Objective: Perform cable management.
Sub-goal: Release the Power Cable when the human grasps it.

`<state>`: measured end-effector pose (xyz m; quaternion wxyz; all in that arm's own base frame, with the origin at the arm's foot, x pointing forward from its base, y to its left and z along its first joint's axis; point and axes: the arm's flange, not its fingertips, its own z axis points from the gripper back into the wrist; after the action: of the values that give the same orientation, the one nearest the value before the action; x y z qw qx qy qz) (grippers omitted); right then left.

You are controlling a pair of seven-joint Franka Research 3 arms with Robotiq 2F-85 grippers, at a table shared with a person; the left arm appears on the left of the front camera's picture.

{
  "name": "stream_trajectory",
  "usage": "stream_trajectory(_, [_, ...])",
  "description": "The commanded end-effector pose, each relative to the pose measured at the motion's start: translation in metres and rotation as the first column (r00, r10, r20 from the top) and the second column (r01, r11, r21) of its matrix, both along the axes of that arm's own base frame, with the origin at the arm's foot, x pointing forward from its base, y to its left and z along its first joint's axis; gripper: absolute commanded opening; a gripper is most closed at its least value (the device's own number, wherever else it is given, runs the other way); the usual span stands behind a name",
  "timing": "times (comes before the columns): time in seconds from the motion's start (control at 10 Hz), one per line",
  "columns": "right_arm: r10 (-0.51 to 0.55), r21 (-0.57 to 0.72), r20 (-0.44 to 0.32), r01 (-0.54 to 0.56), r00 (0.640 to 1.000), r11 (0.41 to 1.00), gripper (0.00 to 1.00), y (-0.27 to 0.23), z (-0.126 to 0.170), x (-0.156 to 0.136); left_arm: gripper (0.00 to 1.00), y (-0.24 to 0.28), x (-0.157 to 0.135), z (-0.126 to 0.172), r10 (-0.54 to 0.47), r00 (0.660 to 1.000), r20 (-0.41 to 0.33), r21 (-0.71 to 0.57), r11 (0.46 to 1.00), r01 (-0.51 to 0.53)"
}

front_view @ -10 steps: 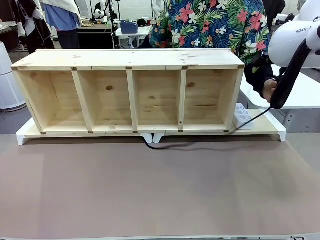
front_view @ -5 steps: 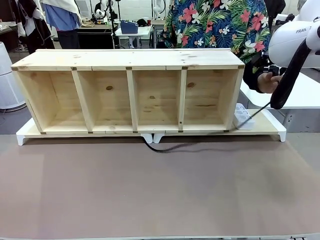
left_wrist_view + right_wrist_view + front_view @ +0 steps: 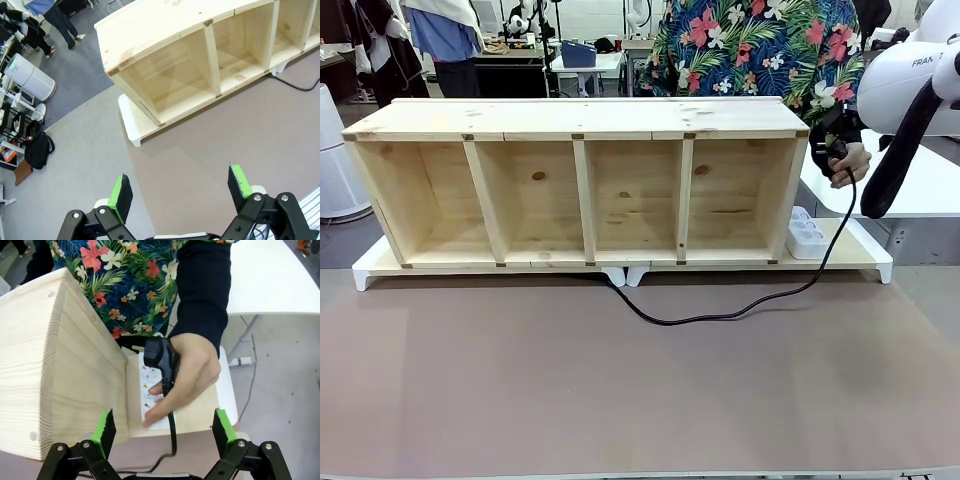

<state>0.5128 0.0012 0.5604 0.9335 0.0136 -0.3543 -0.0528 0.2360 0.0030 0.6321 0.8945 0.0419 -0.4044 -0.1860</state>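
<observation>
The white right arm (image 3: 910,70) bears the cut-off grey letters "FRAN", up beside its black hose; nothing else is legible.

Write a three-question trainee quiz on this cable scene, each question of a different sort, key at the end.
1. True or false: the plug sits in the power strip.
2. What holds the plug? A) the left gripper B) the right gripper C) the person's hand
3. Fill in: the cable lies in a loop on the brown mat in front of the wooden ____.

Key
1. False: it is lifted clear of the strip.
2. C; both grippers are open and hold nothing.
3. Shelf.
</observation>
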Motion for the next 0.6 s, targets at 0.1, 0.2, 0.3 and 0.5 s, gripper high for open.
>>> stream_trajectory(0.1, [-0.001,0.001,-0.005,0.001,1.0,1.0,1.0,0.0,-0.0017,0.0007,1.0,-0.0011,0.0029,0.0006,0.012,1.0,0.009,-0.011,1.0,-0.012])
stream_trajectory(0.2, [-0.001,0.001,-0.005,0.001,1.0,1.0,1.0,0.0,-0.0017,0.0007,1.0,-0.0011,0.0029,0.0006,0.012,1.0,0.009,-0.011,1.0,-0.012])
stream_trajectory(0.3, [-0.001,0.001,-0.005,0.001,1.0,1.0,1.0,0.0,-0.0017,0.0007,1.0,-0.0011,0.0029,0.0006,0.012,1.0,0.009,-0.011,1.0,-0.012])
stream_trajectory(0.5, [-0.001,0.001,-0.005,0.001,1.0,1.0,1.0,0.0,-0.0017,0.0007,1.0,-0.0011,0.0029,0.0006,0.012,1.0,0.009,-0.011,1.0,-0.012])
